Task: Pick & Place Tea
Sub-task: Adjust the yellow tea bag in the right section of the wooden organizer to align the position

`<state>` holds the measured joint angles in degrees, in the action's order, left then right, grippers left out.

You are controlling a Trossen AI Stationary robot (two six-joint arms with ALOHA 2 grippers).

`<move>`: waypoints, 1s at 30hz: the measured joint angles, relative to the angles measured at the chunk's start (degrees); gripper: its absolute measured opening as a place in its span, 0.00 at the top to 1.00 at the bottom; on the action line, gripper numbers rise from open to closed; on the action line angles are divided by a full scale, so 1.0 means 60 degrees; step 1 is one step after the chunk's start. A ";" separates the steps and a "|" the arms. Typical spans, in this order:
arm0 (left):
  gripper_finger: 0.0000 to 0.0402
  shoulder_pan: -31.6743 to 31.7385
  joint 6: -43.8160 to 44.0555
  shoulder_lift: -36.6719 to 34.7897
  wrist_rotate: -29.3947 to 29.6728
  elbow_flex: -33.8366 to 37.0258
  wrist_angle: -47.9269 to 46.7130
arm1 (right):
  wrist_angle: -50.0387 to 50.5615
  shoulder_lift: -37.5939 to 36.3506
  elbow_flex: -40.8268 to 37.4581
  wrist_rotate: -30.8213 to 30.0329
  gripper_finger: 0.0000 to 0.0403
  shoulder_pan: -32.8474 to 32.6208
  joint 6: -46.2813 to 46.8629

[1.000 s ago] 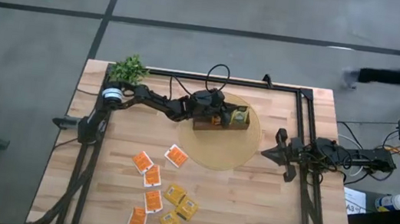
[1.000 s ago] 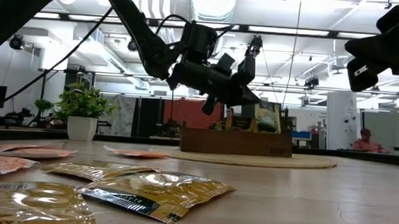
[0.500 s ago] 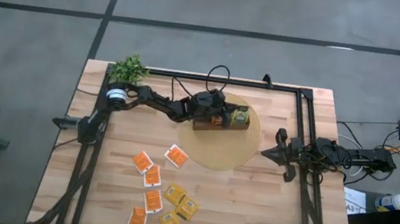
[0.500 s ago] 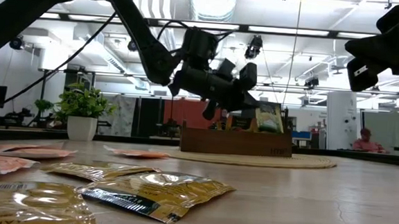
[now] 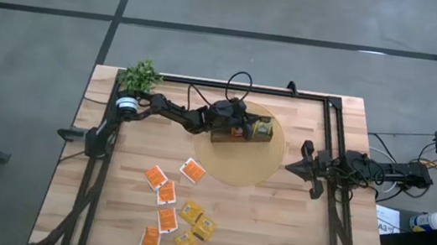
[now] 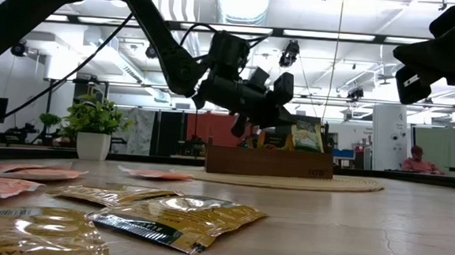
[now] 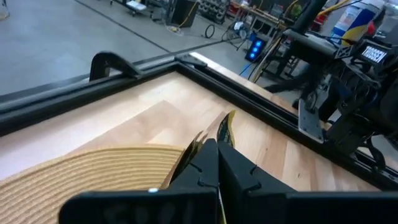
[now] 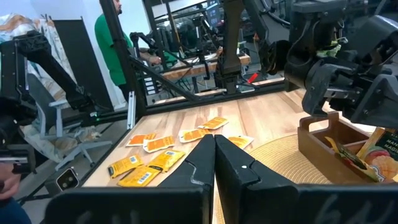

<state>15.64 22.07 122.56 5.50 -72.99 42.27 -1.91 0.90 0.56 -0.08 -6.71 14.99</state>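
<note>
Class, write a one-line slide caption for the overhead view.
Left claw shut above the wooden box on a round mat; tea sachets lie scattered on the table.

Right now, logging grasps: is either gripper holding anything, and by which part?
The left gripper, above the wooden box, pinches a yellow-green tea sachet by its edge. The right gripper holds nothing.
</note>
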 joint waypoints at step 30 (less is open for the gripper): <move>0.74 -0.0007 -0.0268 0.0051 -0.0783 -0.0204 0.0038 | 0.0000 0.0000 0.0000 0.0000 0.98 0.0002 0.0000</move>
<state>15.59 20.47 122.87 0.80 -74.21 42.50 -1.91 0.90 0.56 -0.08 -6.70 14.99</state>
